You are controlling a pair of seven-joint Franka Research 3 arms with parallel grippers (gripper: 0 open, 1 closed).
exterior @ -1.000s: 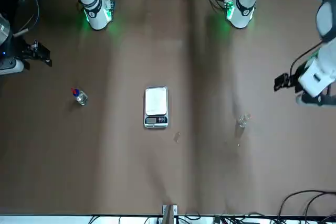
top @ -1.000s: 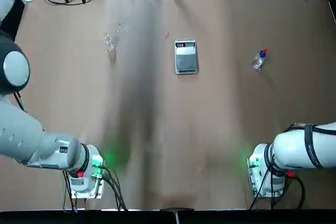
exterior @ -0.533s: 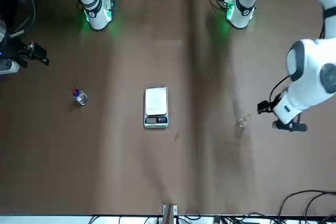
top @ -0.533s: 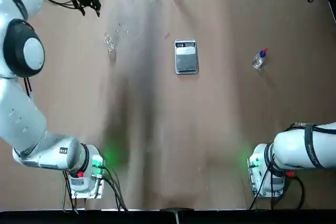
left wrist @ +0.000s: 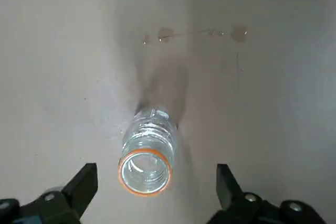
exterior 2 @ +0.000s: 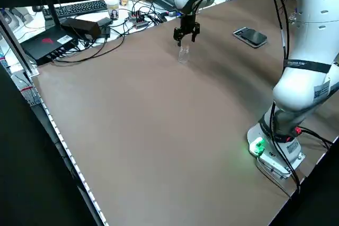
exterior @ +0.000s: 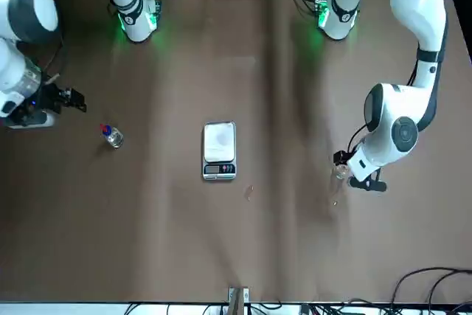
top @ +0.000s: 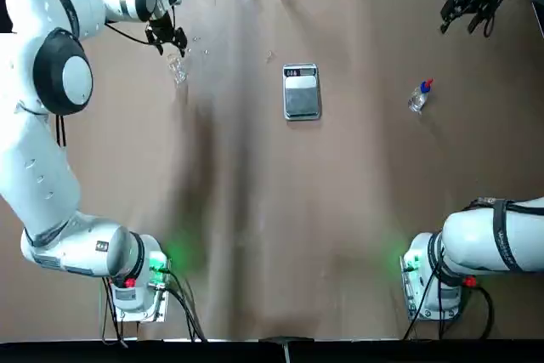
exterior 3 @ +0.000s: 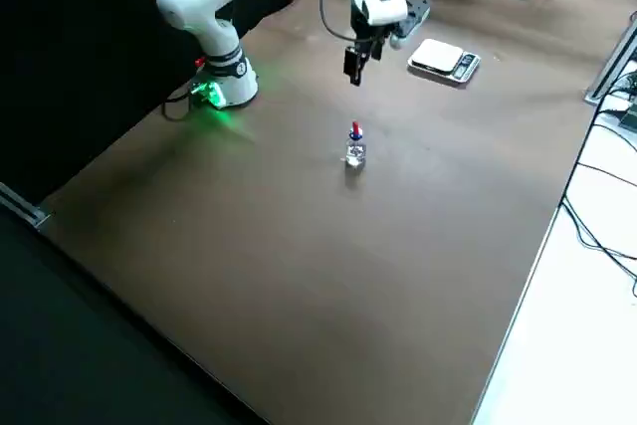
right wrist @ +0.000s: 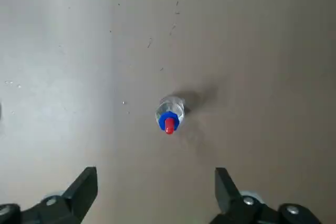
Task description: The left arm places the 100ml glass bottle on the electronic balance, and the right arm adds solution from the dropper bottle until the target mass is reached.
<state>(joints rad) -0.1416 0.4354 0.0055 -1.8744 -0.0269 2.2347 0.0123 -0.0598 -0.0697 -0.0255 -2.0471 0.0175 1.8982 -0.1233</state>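
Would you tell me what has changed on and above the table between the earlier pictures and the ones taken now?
The left gripper swung in from its side and is now over the glass bottle, open. The right gripper, also open, moved inward, nearer the dropper bottle. Nothing was gripped or released. Both bottles and the electronic balance stayed where they were.

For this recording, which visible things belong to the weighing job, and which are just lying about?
Part of the job:
- glass bottle
- electronic balance
- dropper bottle
- left end effector, open near the glass bottle
- right end effector, open, off the dropper bottle

Just lying about:
- keyboard
- cup
- liquid drops
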